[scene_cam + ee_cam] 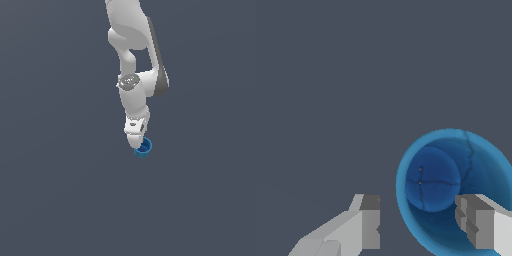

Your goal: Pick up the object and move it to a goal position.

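Note:
The object is a small blue cup [143, 148] with a hollow inside, seen just below the end of the white arm in the exterior view. In the wrist view its open mouth faces the camera and its darker floor [432, 180] shows. My gripper [417, 222] is open and straddles the cup's rim. One finger [478, 225] reaches inside the cup, the other finger [367, 222] stays outside it. A narrow gap separates the outer finger from the thin wall. In the exterior view the gripper [136, 142] partly hides the cup.
A plain dark grey surface [60, 190] fills both views around the arm and cup. No other objects or edges show.

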{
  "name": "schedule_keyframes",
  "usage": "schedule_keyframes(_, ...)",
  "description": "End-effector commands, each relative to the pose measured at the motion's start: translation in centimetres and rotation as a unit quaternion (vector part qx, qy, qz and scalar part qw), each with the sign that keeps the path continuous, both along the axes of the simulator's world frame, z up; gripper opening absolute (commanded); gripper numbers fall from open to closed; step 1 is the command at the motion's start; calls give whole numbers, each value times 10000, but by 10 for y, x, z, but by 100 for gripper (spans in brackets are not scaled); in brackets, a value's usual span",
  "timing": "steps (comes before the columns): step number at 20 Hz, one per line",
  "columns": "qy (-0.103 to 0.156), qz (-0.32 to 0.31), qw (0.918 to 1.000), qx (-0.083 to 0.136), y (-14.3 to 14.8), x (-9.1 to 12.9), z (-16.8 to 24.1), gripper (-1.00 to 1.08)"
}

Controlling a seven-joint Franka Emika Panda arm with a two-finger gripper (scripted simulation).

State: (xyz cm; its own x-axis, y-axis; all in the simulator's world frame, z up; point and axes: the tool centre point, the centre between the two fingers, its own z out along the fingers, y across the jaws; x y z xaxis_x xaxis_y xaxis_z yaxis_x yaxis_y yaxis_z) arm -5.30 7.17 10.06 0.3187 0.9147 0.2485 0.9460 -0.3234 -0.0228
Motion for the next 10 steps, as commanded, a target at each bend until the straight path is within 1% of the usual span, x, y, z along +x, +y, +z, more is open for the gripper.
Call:
schedule_keyframes(1, -69, 201, 9998, 43, 2, -2, 0, 28)
schedule_keyframes(6, -158, 442, 9989, 95, 5, -4, 0, 28)
schedule_keyframes(10, -188, 518, 9984, 112, 6, -5, 0, 28)
